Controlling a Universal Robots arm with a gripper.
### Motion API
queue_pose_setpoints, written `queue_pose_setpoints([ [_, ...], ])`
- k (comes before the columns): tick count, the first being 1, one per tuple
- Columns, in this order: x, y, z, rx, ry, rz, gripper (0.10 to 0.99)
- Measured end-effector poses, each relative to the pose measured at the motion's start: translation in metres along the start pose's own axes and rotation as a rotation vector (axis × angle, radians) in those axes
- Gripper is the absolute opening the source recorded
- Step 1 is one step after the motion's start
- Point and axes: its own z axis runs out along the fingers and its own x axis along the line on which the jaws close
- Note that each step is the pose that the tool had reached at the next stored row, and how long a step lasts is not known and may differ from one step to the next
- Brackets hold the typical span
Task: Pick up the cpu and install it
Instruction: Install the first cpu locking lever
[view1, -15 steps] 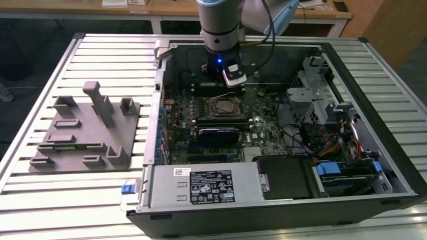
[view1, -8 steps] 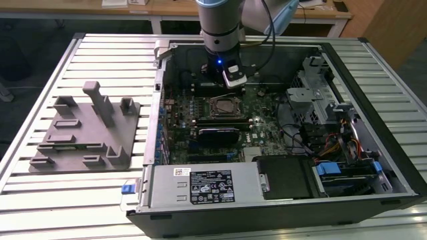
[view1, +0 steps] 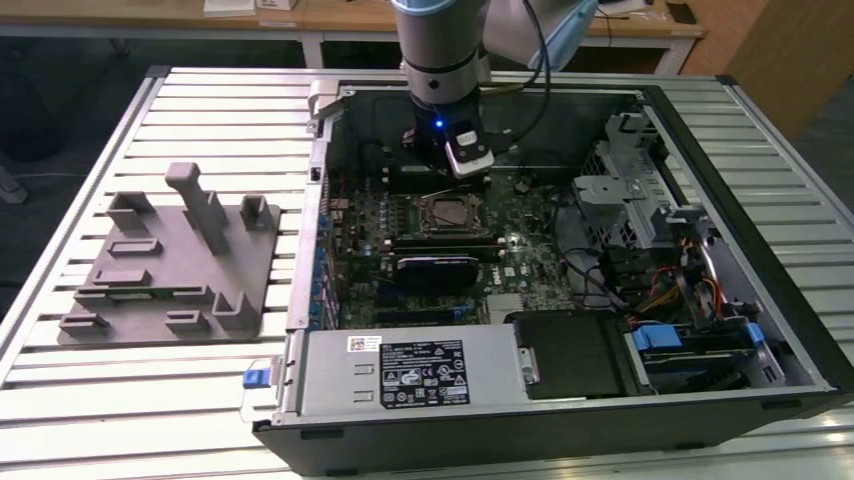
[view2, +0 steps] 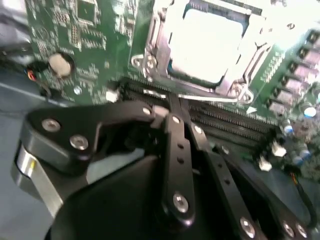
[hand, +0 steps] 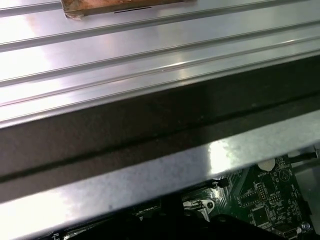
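The cpu (view2: 207, 45) shows as a bright silvery square plate lying flat inside the black-framed socket (view1: 447, 213) on the green motherboard (view2: 85, 40), with the metal frame and lever around it. My gripper (view2: 173, 102) hangs just beside the socket, over the dark memory slots, its black fingers (view2: 175, 150) drawn together with nothing between them. In the exterior view the gripper (view1: 461, 172) sits low inside the open computer case (view1: 694, 110), a little beyond the socket.
A grey fixture (view1: 174, 260) stands on the slatted table (view1: 80, 400) at the exterior view's left. Inside the case are a black heatsink block (view1: 434, 270), a power supply (view1: 414, 372), drive bays and cables (view1: 667, 290). The case rim (hand: 150, 175) crosses the first wrist view.
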Motion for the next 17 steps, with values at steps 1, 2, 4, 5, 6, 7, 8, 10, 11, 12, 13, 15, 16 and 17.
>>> queue_pose_setpoints([
  [1,0.0,-0.0001,0.0002,0.0,-0.0001,0.0,0.106],
  [2,0.0001,-0.0002,0.0006,0.0,-0.0002,0.0,0.106],
  [4,0.0,-0.0003,0.0014,0.001,-0.0014,0.007,0.106],
  [5,0.0,-0.0003,0.0018,0.002,-0.0026,0.013,0.106],
  [6,0.0,-0.0004,0.0024,0.003,-0.0041,0.021,0.106],
  [7,0.0001,-0.0005,0.003,0.004,-0.0055,0.028,0.106],
  [8,0.0001,-0.0006,0.0037,0.005,-0.0069,0.035,0.106],
  [10,0.0003,-0.0008,0.0047,0.007,-0.0093,0.048,0.106],
  [11,0.0003,-0.0009,0.005,0.007,-0.0102,0.053,0.106],
  [12,0.0004,-0.001,0.0052,0.008,-0.011,0.057,0.106],
  [13,0.0004,-0.001,0.0054,0.009,-0.0117,0.061,0.106],
  [15,0.0003,-0.0011,0.0058,0.01,-0.0134,0.069,0.106],
  [16,0.0003,-0.0011,0.006,0.01,-0.0141,0.073,0.106],
  [17,0.0002,-0.0011,0.0061,0.011,-0.0149,0.077,0.106],
])
